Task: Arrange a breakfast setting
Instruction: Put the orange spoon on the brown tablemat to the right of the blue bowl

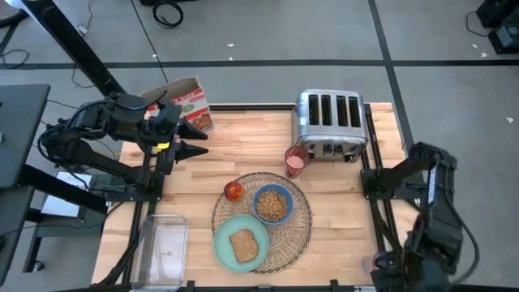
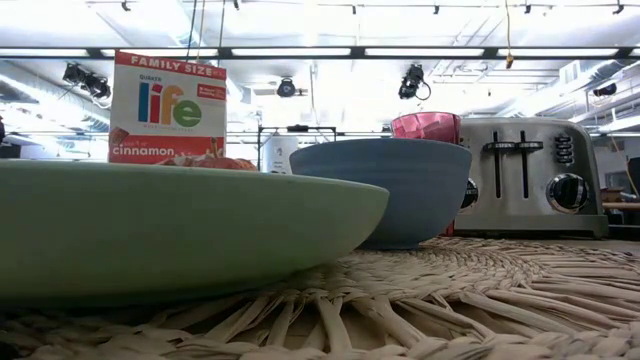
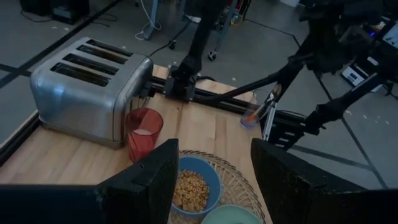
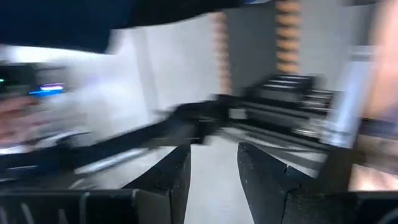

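The round straw placemat [image 1: 261,219] lies near the table's front middle. On it are the mint-green plate [image 1: 223,243] with the toast slice [image 1: 243,245] and the blue bowl [image 1: 272,203] of cereal. The red apple [image 1: 233,191] sits at the mat's far left rim. The pink cup [image 1: 296,161] stands in front of the toaster. The orange-handled spoon [image 3: 260,109] stands in a clear holder on the table's near right corner. My left gripper [image 1: 197,140] is open and empty over the far left of the table. My right gripper [image 4: 212,171] is open by that holder.
A chrome four-slot toaster [image 1: 328,123] stands at the far right. A cereal box [image 1: 188,105] stands at the far left behind my left gripper. A clear plastic bin [image 1: 162,247] lies at the near left corner. Bare wood lies right of the mat.
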Motion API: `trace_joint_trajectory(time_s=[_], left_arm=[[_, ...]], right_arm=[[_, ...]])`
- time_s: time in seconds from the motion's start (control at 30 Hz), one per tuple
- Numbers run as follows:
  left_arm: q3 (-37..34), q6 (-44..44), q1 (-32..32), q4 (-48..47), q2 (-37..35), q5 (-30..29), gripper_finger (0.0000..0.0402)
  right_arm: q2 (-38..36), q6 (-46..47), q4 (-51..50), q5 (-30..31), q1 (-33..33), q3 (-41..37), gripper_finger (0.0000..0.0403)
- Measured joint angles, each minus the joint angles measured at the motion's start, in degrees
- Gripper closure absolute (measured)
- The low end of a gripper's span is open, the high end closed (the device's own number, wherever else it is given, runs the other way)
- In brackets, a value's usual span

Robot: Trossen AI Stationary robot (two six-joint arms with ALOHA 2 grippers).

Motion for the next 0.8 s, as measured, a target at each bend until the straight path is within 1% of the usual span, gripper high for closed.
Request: trace_joint_trajectory(time_s=[0.07,0.13,0.23,0.4,0.57,0.7,0.8], left_arm=[[0.0,0.0,0.0,0.0,0.1,0.0,0.0194],[0.0,0.0,0.0,0.0,0.3,0.0,0.0194],[0.0,0.0,0.0,0.0,0.3,0.0,0.0194],[0.0,-0.4,0.0,-0.3,0.8,0.0,0.0194],[0.0,-0.6,0.0,-0.4,0.7,0.0,0.0194],[0.0,-0.6,0.0,-0.4,0.7,0.0,0.0194],[0.0,-0.7,0.0,-0.4,0.7,0.0,0.0194]], right_arm=[[3.0,-1.9,-9.0,2.9,1.0,4.1,0.0263],[5.3,-2.9,-16.7,6.7,2.1,6.5,0.0263],[7.5,-3.4,-23.0,9.7,3.6,7.3,0.0261],[9.0,-3.1,-24.2,12.1,7.1,6.6,0.0252],[10.6,-3.4,-25.3,16.2,9.8,6.6,0.0233],[11.9,-4.0,-29.6,16.7,10.3,6.4,0.0227],[12.1,-6.6,-29.9,16.9,10.3,6.4,0.0228]])
